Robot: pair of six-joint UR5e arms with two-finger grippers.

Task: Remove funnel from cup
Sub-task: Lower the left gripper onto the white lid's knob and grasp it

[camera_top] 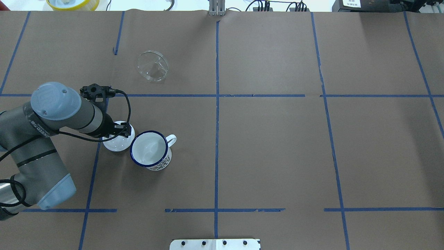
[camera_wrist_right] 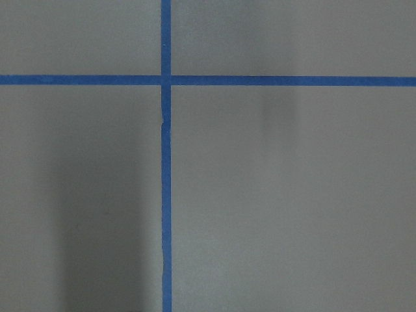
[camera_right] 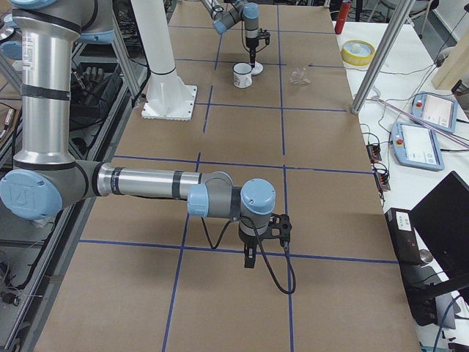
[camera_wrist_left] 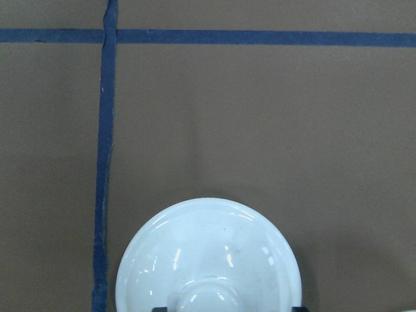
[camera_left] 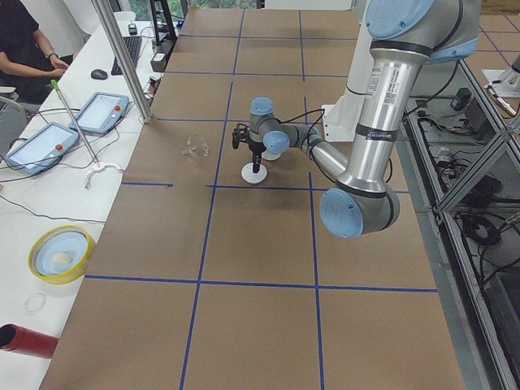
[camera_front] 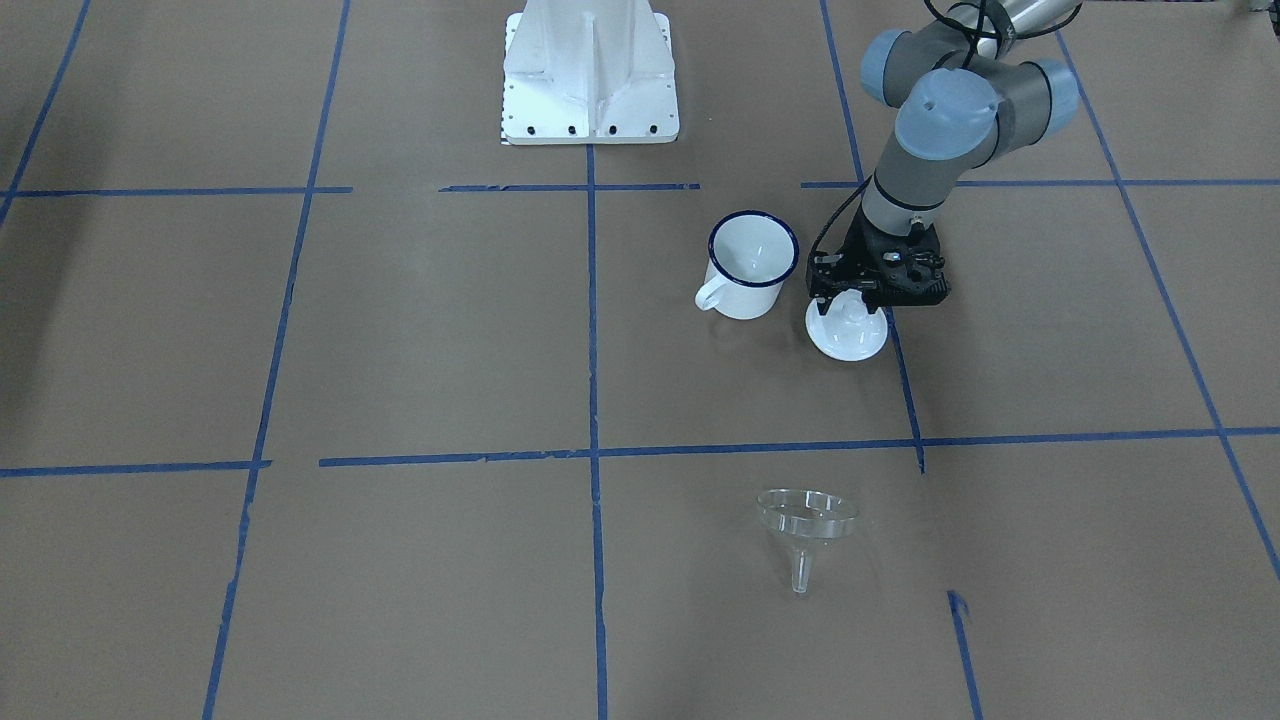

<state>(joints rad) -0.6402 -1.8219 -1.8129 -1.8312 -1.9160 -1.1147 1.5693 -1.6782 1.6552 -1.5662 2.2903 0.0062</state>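
Observation:
The clear funnel (camera_front: 808,520) stands apart from the cup, out on the brown table; it also shows in the overhead view (camera_top: 152,66). The white mug with a dark blue rim (camera_front: 750,265) stands upright and empty (camera_top: 151,151). Right beside it lies a round white knobbed lid (camera_front: 846,335). My left gripper (camera_front: 850,308) is down over the lid; in the left wrist view its fingertips stand either side of the knob (camera_wrist_left: 211,296) with a gap, open. My right gripper (camera_right: 250,260) hangs over bare table far from the mug; I cannot tell if it is open or shut.
The white robot base (camera_front: 590,75) stands at the table's robot side. A yellow-rimmed bowl (camera_left: 58,253), two tablets (camera_left: 97,112) and a red cylinder (camera_left: 24,341) lie on the side bench. Blue tape lines cross the table.

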